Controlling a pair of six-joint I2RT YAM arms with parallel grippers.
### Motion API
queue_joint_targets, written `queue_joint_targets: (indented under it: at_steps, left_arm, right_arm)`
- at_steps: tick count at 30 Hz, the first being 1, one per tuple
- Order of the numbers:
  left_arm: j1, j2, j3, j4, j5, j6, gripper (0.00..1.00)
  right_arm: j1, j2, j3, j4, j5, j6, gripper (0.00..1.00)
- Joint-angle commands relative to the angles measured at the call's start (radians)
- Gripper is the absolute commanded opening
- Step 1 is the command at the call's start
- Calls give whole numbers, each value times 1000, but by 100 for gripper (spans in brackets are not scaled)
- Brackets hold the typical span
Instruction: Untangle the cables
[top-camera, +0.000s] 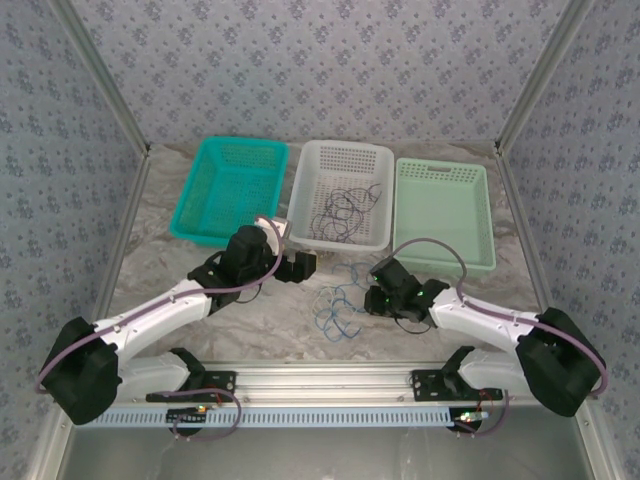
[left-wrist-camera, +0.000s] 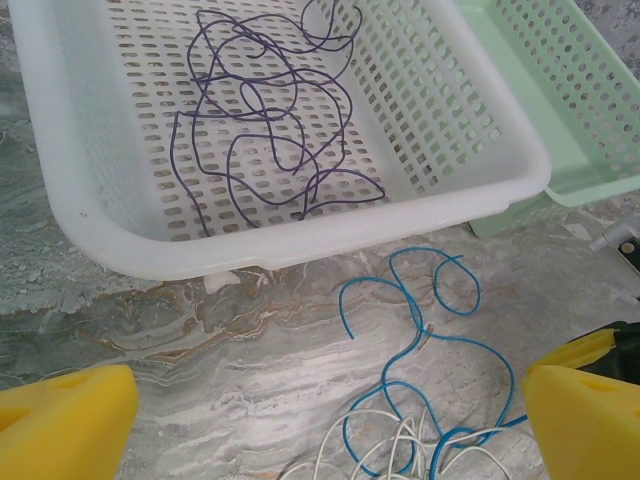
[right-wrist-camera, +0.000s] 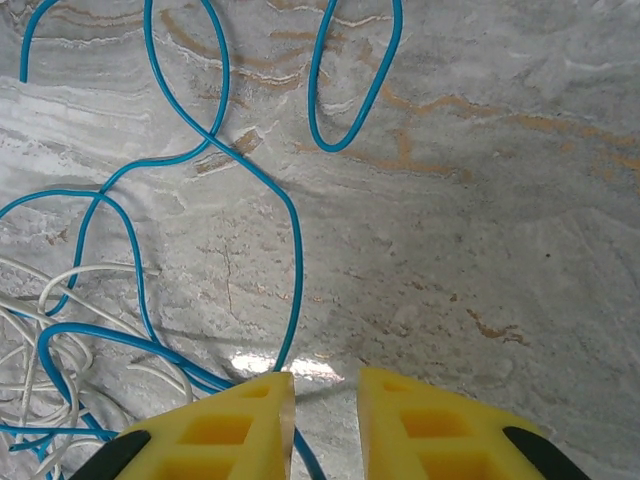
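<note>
Purple cables (left-wrist-camera: 268, 115) in white basket (left-wrist-camera: 300, 240); left gripper (left-wrist-camera: 325, 415) spread wide; right gripper (right-wrist-camera: 325, 400) narrow at blue cable (right-wrist-camera: 301, 265), grip unclear.

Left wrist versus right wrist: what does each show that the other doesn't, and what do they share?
Left wrist: the white basket holding dark purple cables, and a corner of the green basket. Right wrist: the right gripper, jaws narrowly apart over the blue cable. Shared: the blue cable tangled with the white cable on the marbled table.
</note>
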Motion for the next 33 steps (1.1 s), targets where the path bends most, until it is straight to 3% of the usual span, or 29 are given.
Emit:
queue_joint_targets:
  at_steps: [1, 4, 8, 16, 21, 24, 33]
  left_arm:
    - [-8, -20, -1, 23, -11, -7, 99]
    - [-8, -19, -1, 22, -12, -6, 99]
    - [-7, -18, -3, 20, -13, -8, 99]
    - [-7, -15, -5, 25, -13, -12, 99]
    - [-7, -16, -6, 19, -13, -12, 99]
    - [-7, -16, -8, 17, -16, -14, 99]
    - [-8, 2, -10, 43, 6, -25, 99]
  right_arm:
    - [12, 8, -13, 0, 2, 24, 31]
    - [16, 3, -10, -12, 5, 32, 41]
    - [22, -21, -11, -33, 14, 36, 42]
    - [41, 41, -17, 7, 5, 55, 27]
    - [45, 53, -23, 30, 27, 65, 12]
    - [58, 10, -11, -9, 84, 63, 3]
    - [71, -262, 11, -164, 317, 54, 0]
